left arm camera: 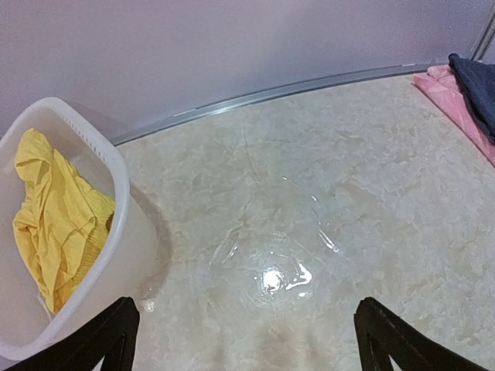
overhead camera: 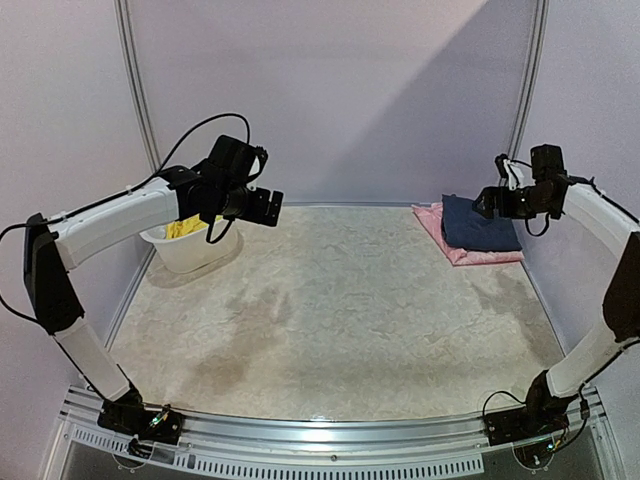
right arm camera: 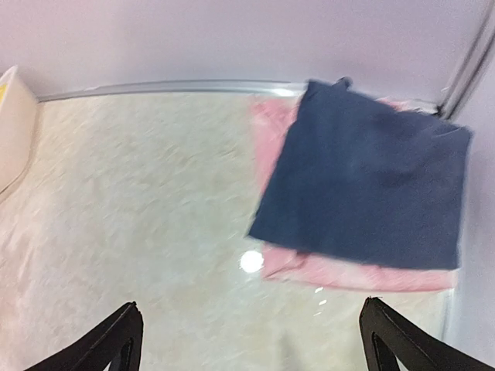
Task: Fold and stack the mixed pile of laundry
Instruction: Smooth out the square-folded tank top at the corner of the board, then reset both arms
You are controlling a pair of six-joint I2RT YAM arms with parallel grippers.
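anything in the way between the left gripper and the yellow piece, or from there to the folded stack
Only the wall of the white tub rings the yellow piece; the top is open to the left gripper. The table across to the navy top on the pink piece shows nothing in the way.

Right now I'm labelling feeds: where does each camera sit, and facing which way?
Top external: above and behind the bases, facing the far wall; left arm and right arm show.
Left wrist: angled down at the white plastic tub with a yellow garment; open left gripper below.
Right wrist: down at the folded navy garment on a pink garment; open right gripper below.
Shared: both wrists see the navy-on-pink stack.
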